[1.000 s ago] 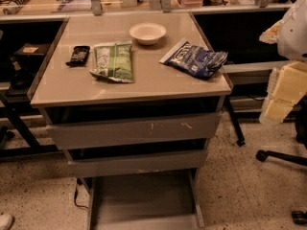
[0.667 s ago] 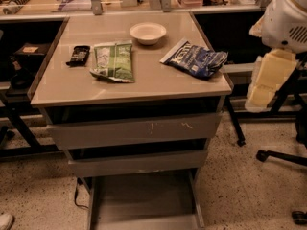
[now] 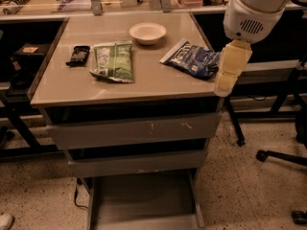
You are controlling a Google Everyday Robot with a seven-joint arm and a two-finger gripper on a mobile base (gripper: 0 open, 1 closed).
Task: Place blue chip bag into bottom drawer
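At the right edge of the counter (image 3: 72, 87), the pincer (image 3: 226, 78) now hangs from the white arm (image 3: 256, 8), having swung in leftward from the right margin of the scene, where it was a moment ago. Its pale yellowish body overlaps the counter's near right corner, just beside the right end of the blue chip bag (image 3: 194, 59); whether it touches the bag cannot be told, nor whether the pincer is open or closed. It holds nothing that can be seen. The blue chip bag lies flat on the right side of the counter, unmoved, its white end pointing toward the far left. Nothing else on the counter has shifted: the white bowl (image 3: 147, 32) sits at the far middle, the green and white snack bag (image 3: 113, 61) left of centre, and a small dark packet (image 3: 78, 55) further left. Below, the two upper drawers (image 3: 134, 131) are shut, and the bottom drawer (image 3: 144, 200) stands pulled out toward the near side, its grey floor bare.
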